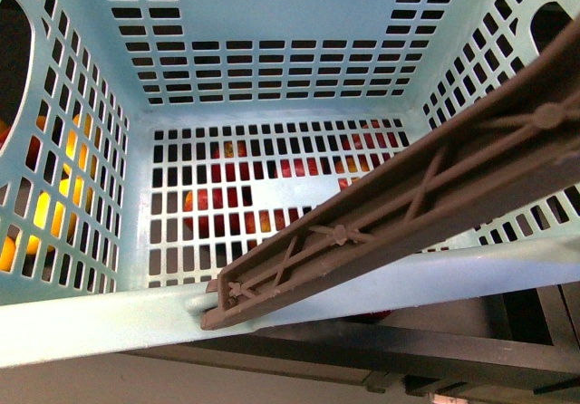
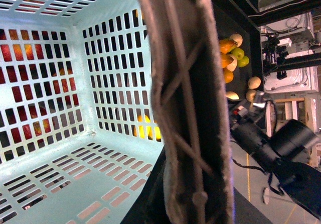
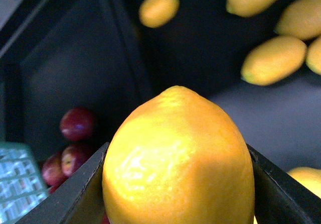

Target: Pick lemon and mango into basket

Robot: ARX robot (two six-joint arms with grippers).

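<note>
The light teal basket [image 1: 82, 318] fills the front view, and nothing lies on its slotted base. Its grey-brown ribbed handle [image 1: 408, 200] crosses the right side at a slant. In the left wrist view, my left gripper [image 2: 188, 204] is shut on that handle [image 2: 180, 83], with its fingers mostly hidden behind it. My right gripper [image 3: 178, 184] is shut on the lemon [image 3: 175, 148], a smooth yellow-orange fruit filling the space between the dark jaws. Several oval yellow fruits [image 3: 273, 59] lie in a dark bin beyond it; I cannot tell which is the mango.
Red fruits [image 1: 227, 209] show through the basket's base slots, and yellow ones [image 1: 45, 214] through its left wall. Red fruits [image 3: 77, 124] lie next to a basket corner [image 3: 17, 184]. My right arm [image 2: 273, 146] reaches toward a dark shelf with mixed fruits [image 2: 228, 53].
</note>
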